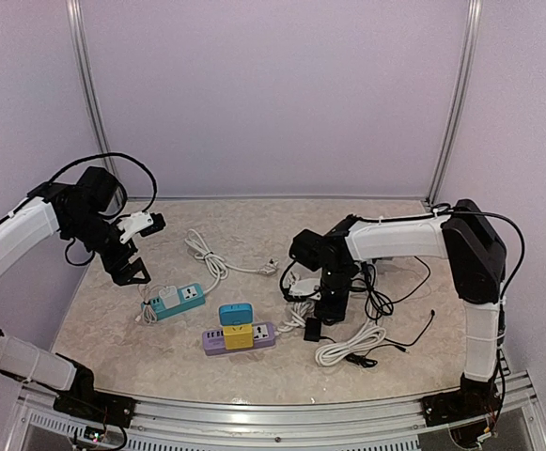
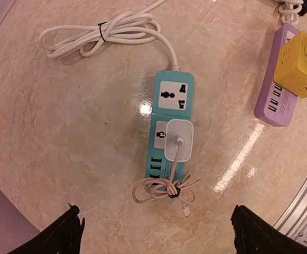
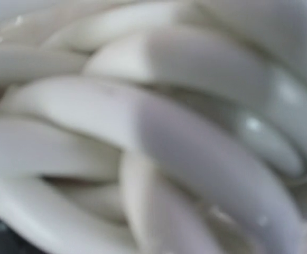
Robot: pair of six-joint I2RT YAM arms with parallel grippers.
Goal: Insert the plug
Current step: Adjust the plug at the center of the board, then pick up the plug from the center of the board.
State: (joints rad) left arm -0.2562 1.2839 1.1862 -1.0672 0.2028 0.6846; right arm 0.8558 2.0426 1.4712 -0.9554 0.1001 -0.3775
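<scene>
Sitting in the teal plastic power strip (image 2: 172, 114), a white square plug (image 2: 178, 138) fills the lower socket, while the upper socket stands bare. The plug's thin white lead (image 2: 164, 190) lies knotted in a small bundle at the strip's end. The lilac power strip (image 1: 240, 341) carries a yellow cube adapter (image 1: 238, 335), with a blue block adapter (image 1: 236, 313) stacked on top of it.

The left arm is raised and bent over the table's left side. The left gripper (image 1: 132, 271) hangs above the teal strip, apart from it, with its black fingertips (image 2: 68, 233) spread wide and holding nothing.

The right arm reaches in from the right and points steeply down. The right gripper (image 1: 323, 303) is pressed into a tangle of thick white cable (image 3: 158, 132), with a small black plug-like block (image 1: 312, 329) just in front. Blurred cable loops fill the right wrist view, so whether those jaws grip anything cannot be told.
</scene>
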